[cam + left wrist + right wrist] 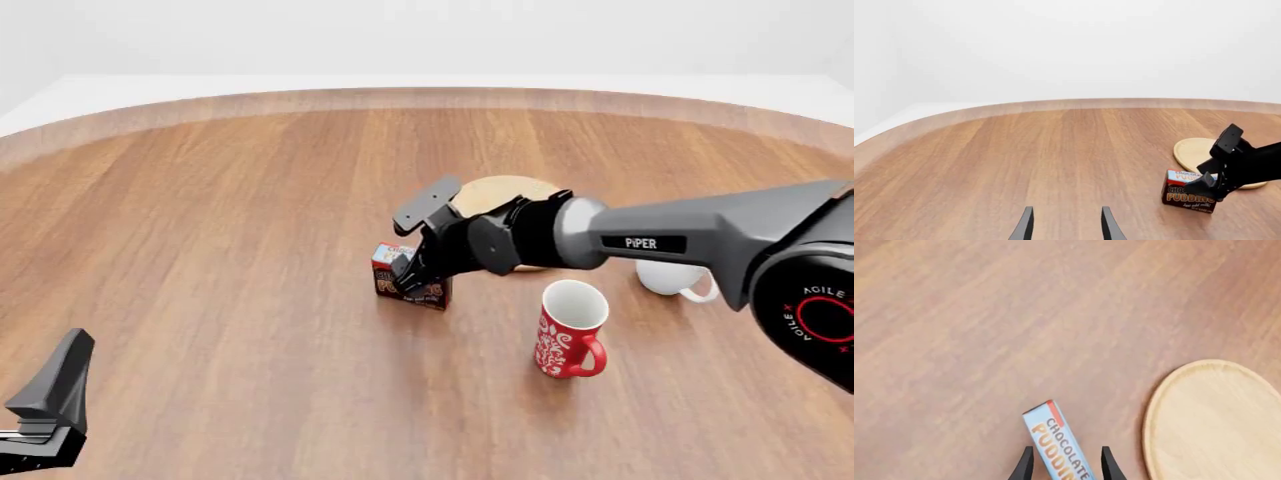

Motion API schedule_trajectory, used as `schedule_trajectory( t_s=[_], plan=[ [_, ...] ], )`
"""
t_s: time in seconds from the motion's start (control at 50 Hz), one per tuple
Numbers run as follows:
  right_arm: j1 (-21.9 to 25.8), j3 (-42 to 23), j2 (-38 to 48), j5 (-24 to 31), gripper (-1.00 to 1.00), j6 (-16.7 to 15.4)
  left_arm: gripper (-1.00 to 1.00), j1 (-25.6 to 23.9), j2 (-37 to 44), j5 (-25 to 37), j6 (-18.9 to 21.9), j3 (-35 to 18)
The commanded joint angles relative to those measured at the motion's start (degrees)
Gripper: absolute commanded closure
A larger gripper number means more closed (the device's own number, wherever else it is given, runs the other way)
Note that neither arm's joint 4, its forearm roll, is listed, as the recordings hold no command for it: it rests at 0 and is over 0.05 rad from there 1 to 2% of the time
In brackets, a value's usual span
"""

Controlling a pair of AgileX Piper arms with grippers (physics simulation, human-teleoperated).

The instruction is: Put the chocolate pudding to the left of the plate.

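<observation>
The chocolate pudding (pixel 398 275) is a small brown carton with a blue-and-red top band, standing on the table just left of and in front of the plate (pixel 505 187), a light-wood disc. My right gripper (pixel 419 272) is over the carton, fingers open on either side of it. In the right wrist view the pudding (pixel 1057 442) sits between the spread fingers (pixel 1109 464), with the plate (pixel 1217 420) beside it. The left wrist view shows the pudding (pixel 1185 194), the right gripper (pixel 1207 189) and the plate (pixel 1193 151). My left gripper (pixel 1066 225) is open and empty, far back at the near left (pixel 51 395).
A red patterned mug (pixel 571 330) stands to the right of the pudding and nearer to me. A white mug (pixel 671 278) sits to the right of the plate, partly behind the right arm. The table's curved far edge (pixel 427 98) runs along the back.
</observation>
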Motion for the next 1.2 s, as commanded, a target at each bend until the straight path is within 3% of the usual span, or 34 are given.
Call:
schedule_trajectory(
  t_s=[0.02, 0.2, 0.22, 0.48, 0.78, 0.98, 1.2],
  plan=[
    [-0.2, -0.38, 0.72, -0.05, -1.0, -0.12, -1.0, 0.0, 0.0, 0.0, 0.0, 0.0],
    [0.24, 0.16, 0.4, -0.35, -1.0, -0.07, -1.0, 0.0, 0.0, 0.0, 0.0, 0.0],
    [0.39, 0.38, 0.26, -0.45, 1.0, -0.06, -1.0, 0.0, 0.0, 0.0, 0.0, 0.0],
    [3.59, 6.59, -6.06, -2.86, 1.0, 1.23, -1.0, 0.0, 0.0, 0.0, 0.0, 0.0],
    [2.5, 7.81, -16.74, 0.59, 1.0, 0.8, -1.0, 0.0, 0.0, 0.0, 0.0, 0.0],
    [1.96, 5.6, -18.99, 3.39, 1.0, 0.42, -1.0, 0.0, 0.0, 0.0, 0.0, 0.0],
    [0.22, -1.17, -16.76, 7.77, 1.0, -1.85, -1.0, 0.0, 0.0, 0.0, 0.0, 0.0]
  ],
)
